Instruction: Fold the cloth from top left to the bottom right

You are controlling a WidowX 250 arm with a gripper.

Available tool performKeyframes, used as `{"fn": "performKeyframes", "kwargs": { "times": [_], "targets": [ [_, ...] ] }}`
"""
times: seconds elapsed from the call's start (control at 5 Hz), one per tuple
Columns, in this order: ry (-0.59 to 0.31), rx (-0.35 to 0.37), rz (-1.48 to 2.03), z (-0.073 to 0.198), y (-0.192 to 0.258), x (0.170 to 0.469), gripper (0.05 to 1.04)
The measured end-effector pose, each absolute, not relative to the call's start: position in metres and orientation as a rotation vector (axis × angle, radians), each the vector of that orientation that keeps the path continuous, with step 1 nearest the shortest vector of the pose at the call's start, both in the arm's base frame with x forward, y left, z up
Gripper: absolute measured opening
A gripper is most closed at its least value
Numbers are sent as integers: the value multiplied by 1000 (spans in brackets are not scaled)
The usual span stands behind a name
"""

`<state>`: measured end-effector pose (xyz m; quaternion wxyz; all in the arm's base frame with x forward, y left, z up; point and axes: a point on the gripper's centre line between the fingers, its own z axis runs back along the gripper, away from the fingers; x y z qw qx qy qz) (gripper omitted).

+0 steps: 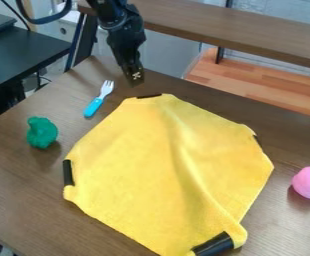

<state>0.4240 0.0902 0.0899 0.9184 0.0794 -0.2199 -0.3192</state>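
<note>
I have the black robot arm point(119, 30) coming in from the top edge, left of centre, with its gripper point(136, 79) hanging over the wooden worktop point(17, 195), just up and left of the cloth's top corner. From here I cannot tell how far open the gripper is or whether it has hold of anything.

The yellow cloth point(144, 165) lies spread over the middle and lower part of the frame, a soft ridge running from near its top down towards the lower right. Dark strips show at its top, left, right and lower-right edges, and the cloth bulges up beside the lower-right one.

A blue-handled fork point(95, 105) lies near the cloth at upper left, a lumpy green toy point(42, 132) sits at left, and a pink egg-shaped toy point(309, 182) sits at the right edge.
</note>
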Motion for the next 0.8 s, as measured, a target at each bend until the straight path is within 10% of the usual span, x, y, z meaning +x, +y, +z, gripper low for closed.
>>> {"fn": "performKeyframes", "kwargs": {
  "times": [0.8],
  "targets": [
    [-376,169,-646,53,89,468,999]
  ]
}}
